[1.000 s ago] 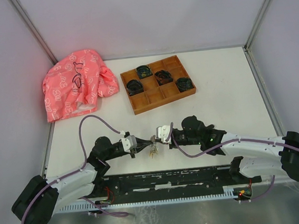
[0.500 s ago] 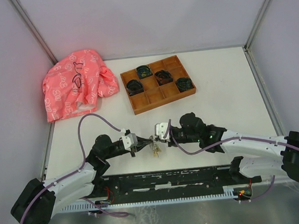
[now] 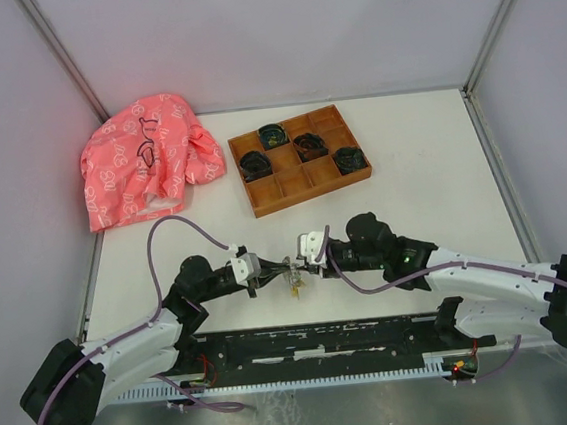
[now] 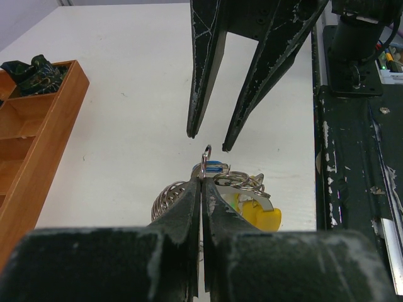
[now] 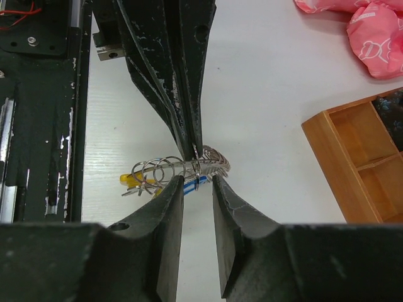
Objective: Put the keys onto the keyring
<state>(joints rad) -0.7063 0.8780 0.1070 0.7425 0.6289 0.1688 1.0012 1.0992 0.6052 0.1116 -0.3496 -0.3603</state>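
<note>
Keyring is pinched in the fully closed left gripper; the right gripper hangs partly open, empty. Threading seems underway: next, it must grip the blue key precisely.

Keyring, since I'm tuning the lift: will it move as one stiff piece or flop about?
Probably floppy: the keyring is several loose wire loops with a yellow tag attached, so parts would likely dangle and swing. Possibly slippery too: thin bare metal, pinched at one spot by the shut left tool, could pivot.
</note>
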